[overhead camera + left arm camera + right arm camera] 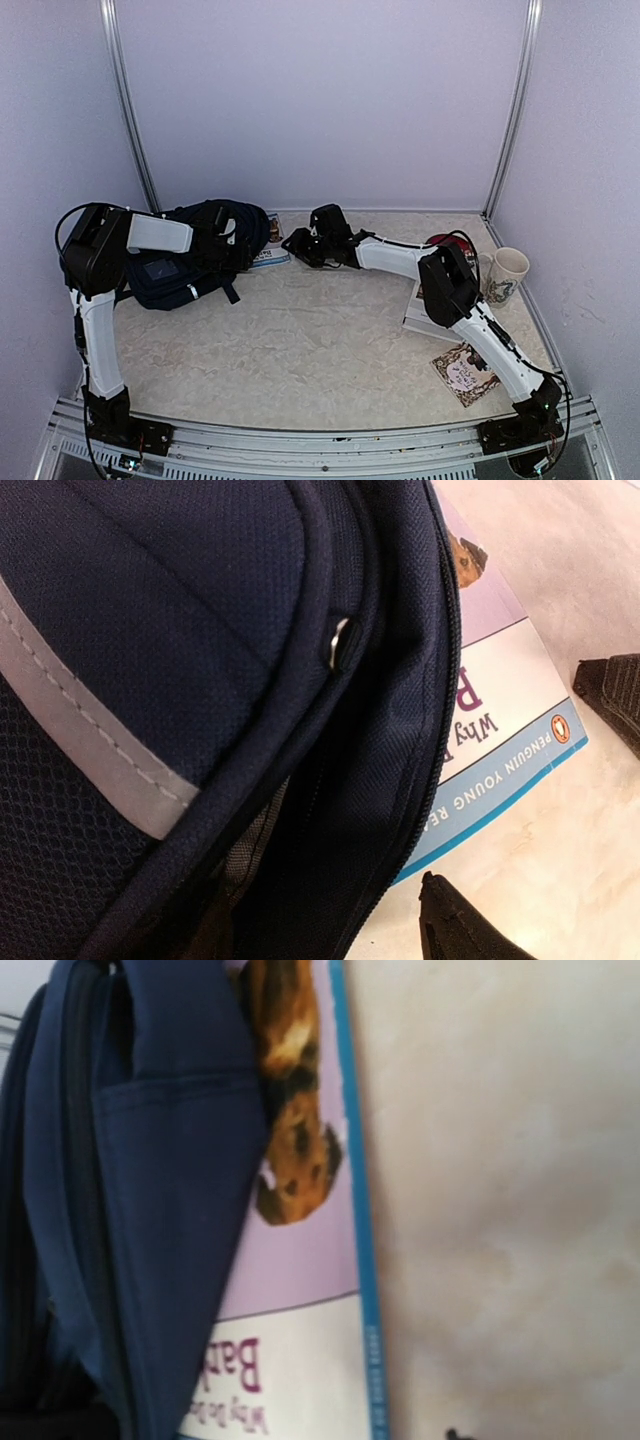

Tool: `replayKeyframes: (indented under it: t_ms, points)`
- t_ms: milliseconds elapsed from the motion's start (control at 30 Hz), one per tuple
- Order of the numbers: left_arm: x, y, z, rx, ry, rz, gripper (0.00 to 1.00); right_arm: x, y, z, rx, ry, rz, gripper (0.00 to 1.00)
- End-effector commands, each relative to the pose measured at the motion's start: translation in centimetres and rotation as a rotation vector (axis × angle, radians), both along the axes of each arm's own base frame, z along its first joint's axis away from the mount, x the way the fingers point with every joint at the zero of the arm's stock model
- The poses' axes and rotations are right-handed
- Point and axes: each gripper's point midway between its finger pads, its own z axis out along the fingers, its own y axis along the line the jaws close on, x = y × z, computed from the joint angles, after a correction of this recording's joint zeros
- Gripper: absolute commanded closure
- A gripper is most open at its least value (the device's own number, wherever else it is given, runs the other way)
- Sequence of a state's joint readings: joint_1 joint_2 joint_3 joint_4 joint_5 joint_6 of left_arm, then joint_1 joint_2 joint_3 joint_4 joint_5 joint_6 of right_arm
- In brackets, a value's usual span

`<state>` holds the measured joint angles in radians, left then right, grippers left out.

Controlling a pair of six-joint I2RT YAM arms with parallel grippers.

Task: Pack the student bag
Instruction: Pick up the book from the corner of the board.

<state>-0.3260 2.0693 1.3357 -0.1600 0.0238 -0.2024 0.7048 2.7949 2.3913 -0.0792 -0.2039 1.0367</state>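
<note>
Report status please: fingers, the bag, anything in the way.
Left fingers open beside the student bag. Right fingers near the book, state unclear. Book partly covered by the bag; inside or under, cannot tell.

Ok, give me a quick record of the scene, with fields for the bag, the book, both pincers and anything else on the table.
bag: student bag, lying at the table's far left
book: dog-cover paperback, partly under the bag, rest sticking out
left pincer: over the bag, jaws part open
right pincer: beside the book's exposed edge, jaws unclear
other: mug at far right
</note>
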Motion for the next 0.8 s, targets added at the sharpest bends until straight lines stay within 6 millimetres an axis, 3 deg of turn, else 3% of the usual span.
replayKeyframes:
  t_ms: [0, 133, 467, 533, 600, 633, 667, 767]
  points:
    - [-1.3, 3.4, -4.0, 0.052, 0.118, 0.057, 0.37, -2.5, 2.0, -3.5, 0.026, 0.099, 0.056, 0.48]
    - [-1.2, 3.1, -4.3, 0.032, 0.125, 0.05, 0.4, -3.4, 3.6, -3.3, 0.121, 0.124, 0.093, 0.5]
    - [-1.7, 2.0, -5.6, -0.042, 0.169, 0.008, 0.48, -4.2, 6.7, 0.4, 0.303, 0.057, 0.144, 0.57]
    - [-1.6, 2.0, -5.4, -0.045, 0.164, 0.008, 0.48, -4.1, 6.7, 0.4, 0.299, 0.047, 0.14, 0.65]
    - [-1.7, 2.1, -5.3, -0.046, 0.158, 0.009, 0.48, -4.1, 6.7, 0.3, 0.299, 0.047, 0.136, 0.8]
    - [-1.7, 2.1, -5.1, -0.044, 0.155, 0.008, 0.48, -4.1, 6.6, 0.2, 0.297, 0.048, 0.132, 0.95]
    - [-1.7, 2.2, -4.9, -0.042, 0.149, 0.01, 0.48, -4.0, 6.5, 0.4, 0.293, 0.042, 0.13, 1.0]
    - [-1.6, 2.2, -3.4, -0.047, 0.106, 0.002, 0.48, -3.6, 5.9, 1.7, 0.25, -0.023, 0.124, 1.0]
